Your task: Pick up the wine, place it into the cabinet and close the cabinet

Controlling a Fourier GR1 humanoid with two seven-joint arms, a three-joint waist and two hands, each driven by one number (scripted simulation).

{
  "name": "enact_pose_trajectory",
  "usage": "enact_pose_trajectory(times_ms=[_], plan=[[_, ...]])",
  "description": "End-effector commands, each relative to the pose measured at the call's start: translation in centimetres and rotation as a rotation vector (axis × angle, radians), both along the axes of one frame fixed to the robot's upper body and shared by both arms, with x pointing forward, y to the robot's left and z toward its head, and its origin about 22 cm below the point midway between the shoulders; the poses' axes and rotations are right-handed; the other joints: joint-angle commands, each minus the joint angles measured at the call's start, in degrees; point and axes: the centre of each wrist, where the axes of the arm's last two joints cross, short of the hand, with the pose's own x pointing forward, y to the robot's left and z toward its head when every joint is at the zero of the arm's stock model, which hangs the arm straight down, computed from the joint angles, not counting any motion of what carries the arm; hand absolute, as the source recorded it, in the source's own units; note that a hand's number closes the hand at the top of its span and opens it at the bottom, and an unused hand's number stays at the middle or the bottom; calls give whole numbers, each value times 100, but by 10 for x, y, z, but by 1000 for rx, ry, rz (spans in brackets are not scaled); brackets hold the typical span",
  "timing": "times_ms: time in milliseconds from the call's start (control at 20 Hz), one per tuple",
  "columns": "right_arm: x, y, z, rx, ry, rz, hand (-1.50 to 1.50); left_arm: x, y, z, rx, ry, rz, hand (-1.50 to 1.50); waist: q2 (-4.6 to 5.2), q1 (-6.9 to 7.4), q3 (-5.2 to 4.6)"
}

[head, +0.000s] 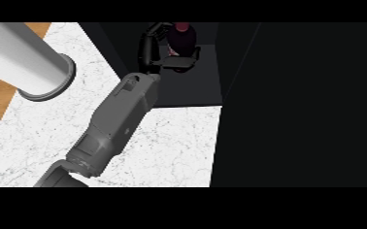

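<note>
cabinet: dark open box (190, 91), 12 to 1 o'clock of view; grey shelf floor shows, back wall lost in shadow.
black panel: big slab (294, 102) at 3 o'clock; probably the open door, cannot tell for sure.
counter: white marble top (168, 148), 6 to 9 o'clock, runs up to the cabinet's front edge.
cylinder: pale upright post with flared base (32, 60) at 10 o'clock, well apart from the cabinet; not in play.
forearm: grey forearm (118, 119) enters at 7 o'clock, slants to 12, wrist over the shelf's front edge.
left hand: black hand (150, 43) inside the cabinet at 12 o'clock, fingers curled round the bottle from its 9 o'clock side, thumb part below it at 6.
right hand: not seen.
wine bottle: dark bottle, red top (180, 38), 12 o'clock, in the hand's wrap, inside the cabinet; looks roughly upright. Base hidden, cannot tell if it touches the shelf.
step: placing, release pending (judgement).
do well: get the base flat on the shelf before uncurling; open the fingers toward 9 o'clock, clear of the glass.
retreat: pull the wrist out toward 7 o'clock along the forearm line, no sideways sweep.
risk: fingers catching the neck could tip the bottle; door shuts only once the arm is out.
</note>
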Motion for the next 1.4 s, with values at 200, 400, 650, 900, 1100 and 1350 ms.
enact_pose_trajectory(times_ms=[200,400,650,900,1100,1350], plan=[[-9,3,-6,31,-44,54,-150,22,19,24,18,-28,42,150,47,-93,2],[-22,5,-2,47,-21,85,-150,13,-4,10,-50,51,68,150,41,-152,0],[-23,5,-1,45,-40,57,-150,14,2,6,-165,75,57,150,35,-104,-1],[-18,6,-4,39,-24,67,-150,13,15,-2,-200,76,72,150,58,-132,-1],[-8,4,-1,32,-36,75,-150,9,7,-9,-160,62,82,150,83,-166,-2],[-20,-1,8,30,-36,75,-150,10,26,-15,-100,74,109,150,83,-217,0]])
